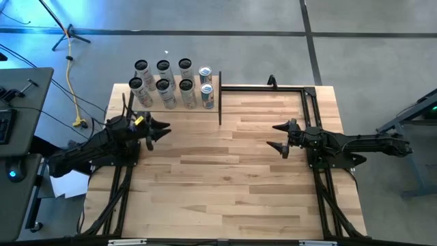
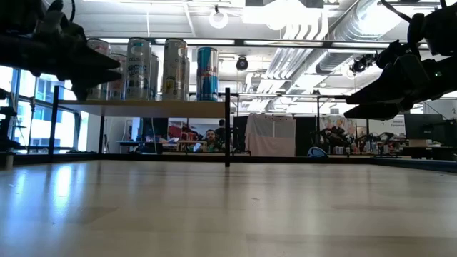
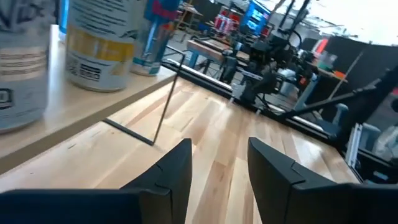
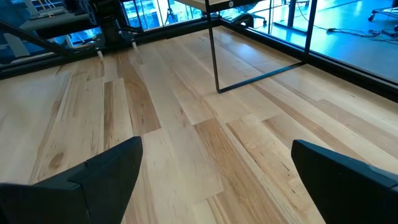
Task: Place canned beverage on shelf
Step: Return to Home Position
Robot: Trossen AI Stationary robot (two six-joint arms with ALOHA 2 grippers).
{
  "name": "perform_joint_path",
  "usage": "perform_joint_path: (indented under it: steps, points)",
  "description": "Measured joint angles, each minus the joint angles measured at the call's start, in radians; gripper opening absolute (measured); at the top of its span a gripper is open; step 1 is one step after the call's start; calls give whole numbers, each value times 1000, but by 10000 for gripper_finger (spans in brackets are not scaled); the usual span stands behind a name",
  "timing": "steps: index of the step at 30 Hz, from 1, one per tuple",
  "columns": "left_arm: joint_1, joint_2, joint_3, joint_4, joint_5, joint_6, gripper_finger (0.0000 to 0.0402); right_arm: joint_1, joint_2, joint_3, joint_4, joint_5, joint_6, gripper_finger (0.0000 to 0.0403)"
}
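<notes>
The left gripper (image 3: 219,148) sat narrowly open, the right gripper (image 4: 217,144) wide, both empty. Upper left overhead, eight cans (image 1: 162,85) stood on the shelf (image 2: 157,108); the low view showed it raised.

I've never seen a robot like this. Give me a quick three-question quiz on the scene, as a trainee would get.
1. True or false: the left end effector, near the shelf, holds a can.
2. How many cans stand on the shelf? A) six B) eight C) ten
3. Fill in: the right end effector, over the table, is ____ (open or shut).
Key: 1 false, it is open and empty; 2 B; 3 open.
</notes>
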Motion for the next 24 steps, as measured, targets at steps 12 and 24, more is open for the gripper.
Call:
perform_joint_path:
  steps: [12, 24]
  points:
    - [-93, 0, 0, 7, -4, 38, 69, 0, 0, 0, 0, 0, 0, 400]
    - [-187, 0, 0, 70, -5, 38, 51, 0, 0, 0, 0, 0, 0, 400]
